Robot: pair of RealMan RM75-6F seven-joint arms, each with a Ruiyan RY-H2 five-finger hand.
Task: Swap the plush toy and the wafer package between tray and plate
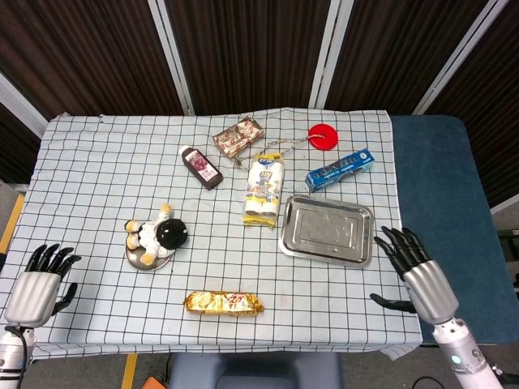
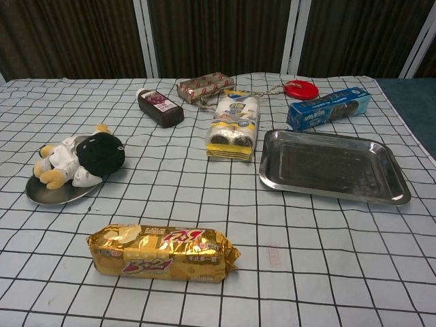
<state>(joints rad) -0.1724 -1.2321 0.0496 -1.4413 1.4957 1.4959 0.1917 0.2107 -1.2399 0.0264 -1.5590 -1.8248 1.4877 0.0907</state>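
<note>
One plush toy (image 1: pixel 156 235) lies on the round plate (image 1: pixel 138 260), left of centre; it looks light and soft, so a grasp around its white body, not the round black head, should hold best. One gold wafer pack (image 1: pixel 223 303) lies flat on the cloth near the front edge, well apart from both plate and tray (image 1: pixel 326 230) (the tray holds nothing). Its foil wrapper is probably slippery and the wafers brittle, so I would take it across the short width at mid-length, gently. Both hands are empty with fingers spread: left hand (image 1: pixel 38 281) over the table's front-left corner, right hand (image 1: pixel 415 267) just beside the tray's right end. Elsewhere: one dark bottle (image 1: pixel 201 167), one blue biscuit box (image 1: pixel 339 169), one red disc (image 1: pixel 322 135).
</note>
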